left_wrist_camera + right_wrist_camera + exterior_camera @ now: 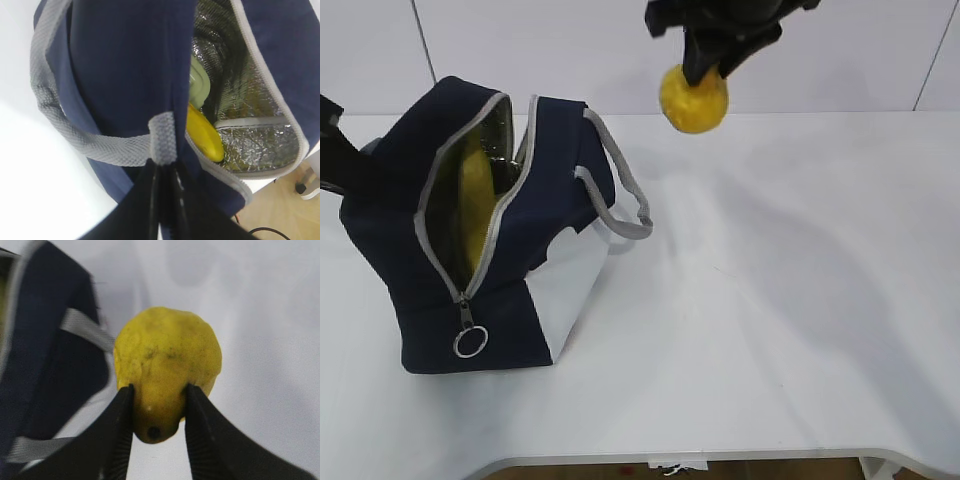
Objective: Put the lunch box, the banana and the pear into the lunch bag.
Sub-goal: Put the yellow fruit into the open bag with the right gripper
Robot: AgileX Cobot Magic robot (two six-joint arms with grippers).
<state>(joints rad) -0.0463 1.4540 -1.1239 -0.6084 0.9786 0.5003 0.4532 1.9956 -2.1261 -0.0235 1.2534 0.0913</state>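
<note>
One white surface [770,330] carries the lunch bag [555,270] near its left edge, unzipped, with bare room out to the right and front edges. The right tool [159,410] pinches the pear [167,365] in the air above the far edge. The left tool [165,200], pressed together, grips a grey handle [162,137]. Inside the foil lining lie the banana [205,137] and the half-hidden lunch box [198,87].

A white table [770,330] carries only the unzipped navy lunch bag [560,200].
</note>
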